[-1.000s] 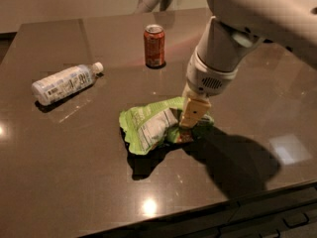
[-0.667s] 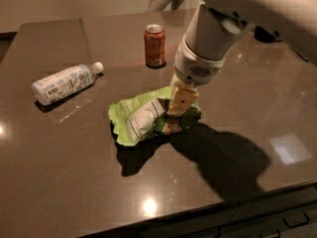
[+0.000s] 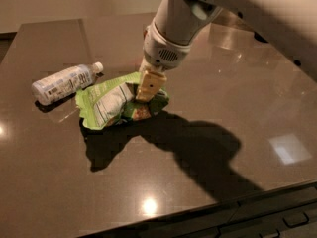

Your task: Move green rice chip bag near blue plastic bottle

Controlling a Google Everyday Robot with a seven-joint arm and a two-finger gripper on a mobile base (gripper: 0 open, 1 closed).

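My gripper [image 3: 146, 94] pinches a bunched-up fold of the green rice chip bag [image 3: 106, 104], near the blue plastic bottle [image 3: 62, 83]; it looks light, soft, slippery

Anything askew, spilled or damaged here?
Nothing spilled. The blue plastic bottle lies on its side on the table, cap toward the green rice chip bag, which is crumpled where the gripper pinches its right end.
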